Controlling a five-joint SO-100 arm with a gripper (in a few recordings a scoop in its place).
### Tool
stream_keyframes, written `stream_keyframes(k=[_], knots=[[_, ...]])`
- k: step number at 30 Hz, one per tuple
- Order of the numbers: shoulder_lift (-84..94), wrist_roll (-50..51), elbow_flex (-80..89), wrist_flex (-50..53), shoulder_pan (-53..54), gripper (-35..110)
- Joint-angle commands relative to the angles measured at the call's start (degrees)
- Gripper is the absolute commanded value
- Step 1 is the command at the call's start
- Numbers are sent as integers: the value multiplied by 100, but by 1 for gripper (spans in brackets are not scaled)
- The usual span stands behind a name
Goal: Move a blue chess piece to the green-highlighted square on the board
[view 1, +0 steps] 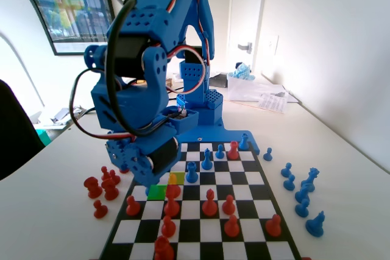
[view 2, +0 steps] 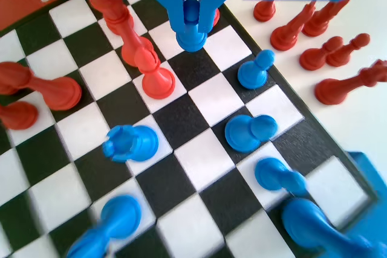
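The blue arm bends low over the left side of the flat black-and-white chequered chessboard with a black edge (view 1: 198, 226) in the fixed view, its bulk hiding most of the squares beneath it. In the wrist view the pincer (view 2: 192, 13) hangs from the top edge with its two jaws drawn in against the small blue plastic pawn with a round head (view 2: 191, 28), pinching it by the neck. The pawn stands upright between the jaws, its base over a white square near the board's right border in that view; whether the base touches the board or sits just above it is hard to judge from this angle.

In the fixed view the bright translucent green-highlighted square (view 1: 157, 192) lies one square in from the left rim of the board, directly under the lowered arm, with a yellow-tinted square (view 1: 177, 178) touching its far right corner. A red plastic pawn (view 1: 173, 189) stands just beside the green square.

Other red pieces are spread over the near half of the board in the fixed view, and a cluster of red pieces (view 1: 103, 186) sits off the board on the pale worktop (view 1: 55, 211) to the left. A group of blue pieces (view 1: 303, 193) rests on the worktop to the right. In the wrist view, a blue castle-topped rook (view 2: 129, 142) and several blue pawns stand on squares below the pincer, well apart from the held pawn.
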Motion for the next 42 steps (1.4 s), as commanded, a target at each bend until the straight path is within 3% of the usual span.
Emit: stream_keyframes(k=[1,19,26,42], knots=[[105,-44,35,-88,35,1],[70,-97,281,-211,-53,1],[132,-97,220,-176,-18,12],[782,-114,-53,439,44,12]])
